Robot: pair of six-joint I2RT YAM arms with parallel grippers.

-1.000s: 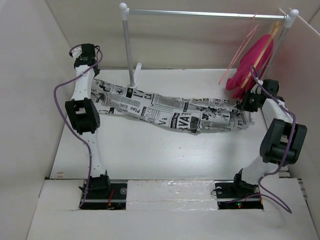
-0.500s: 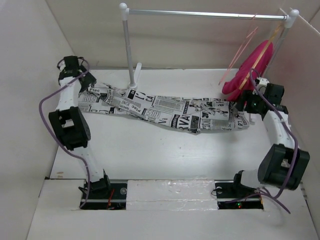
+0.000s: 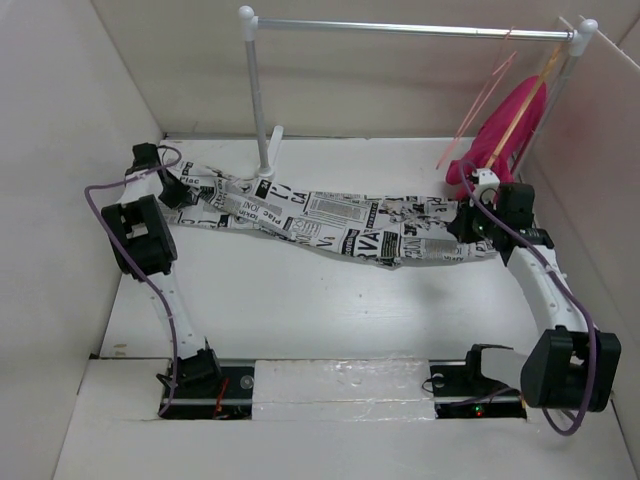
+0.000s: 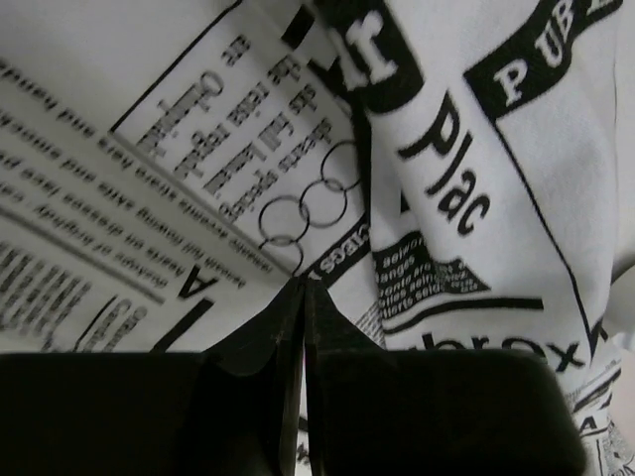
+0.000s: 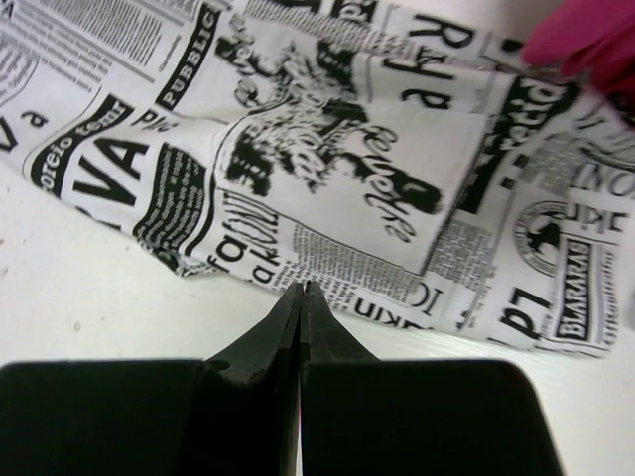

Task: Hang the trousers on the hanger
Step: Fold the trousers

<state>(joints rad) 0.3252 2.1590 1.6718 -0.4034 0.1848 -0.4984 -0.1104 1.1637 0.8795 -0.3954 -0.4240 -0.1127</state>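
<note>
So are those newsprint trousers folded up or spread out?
Spread out: the trousers lie stretched lengthwise across the table, rumpled but not folded.

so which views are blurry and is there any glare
top external: even soft light, mild glare on the glossy strip by the bases; left wrist: trousers print slightly soft, left end effector dark and blurred; right wrist: print sharp, magenta garment blurred

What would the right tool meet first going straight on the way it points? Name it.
Most likely the trousers: their printed edge lies just ahead of the right tool, tips shut, though depth is unclear.
</note>
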